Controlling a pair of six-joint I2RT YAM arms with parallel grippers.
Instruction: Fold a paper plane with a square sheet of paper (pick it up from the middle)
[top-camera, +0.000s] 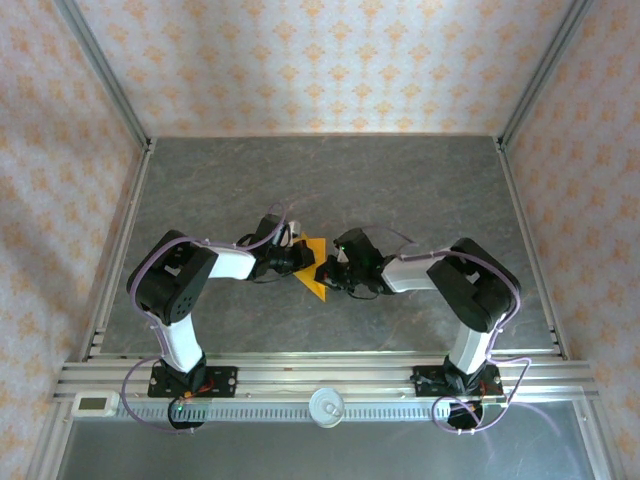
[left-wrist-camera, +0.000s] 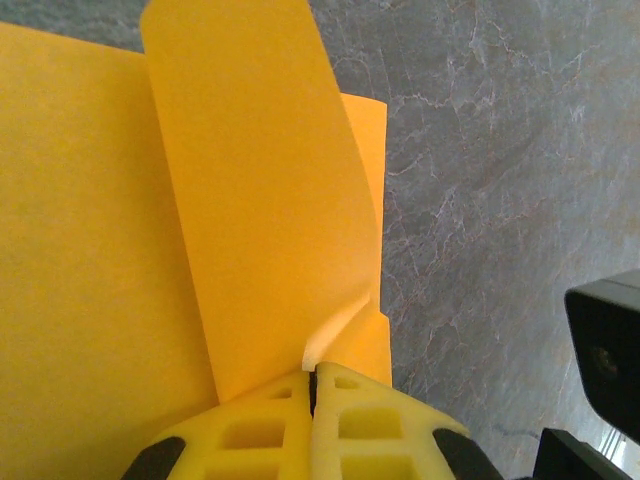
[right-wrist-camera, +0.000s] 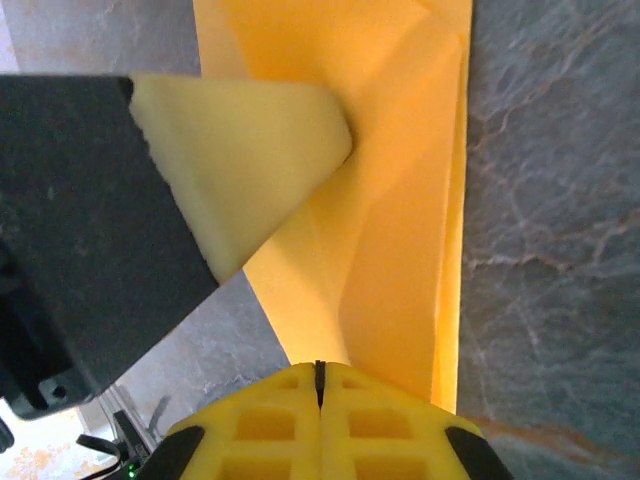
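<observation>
The orange sheet of paper (top-camera: 314, 266) lies folded in layers at the middle of the grey table, tapering to a point toward the near side. My left gripper (top-camera: 302, 258) comes at it from the left. In the left wrist view its yellow fingertips (left-wrist-camera: 312, 375) are shut on a crease of the paper (left-wrist-camera: 250, 200), and one flap curls upward. My right gripper (top-camera: 323, 272) meets the sheet from the right. In the right wrist view this gripper (right-wrist-camera: 320, 372) is shut on the paper's near end (right-wrist-camera: 400, 260). The left gripper's foam finger (right-wrist-camera: 240, 160) presses on the sheet just beyond.
The grey stone-look table (top-camera: 300, 180) has open room behind and beside the paper. Metal frame rails (top-camera: 120, 240) run along both sides, with patterned walls beyond. At the near edge an aluminium rail carries a white round disc (top-camera: 326, 405) and a small white device (top-camera: 95, 404).
</observation>
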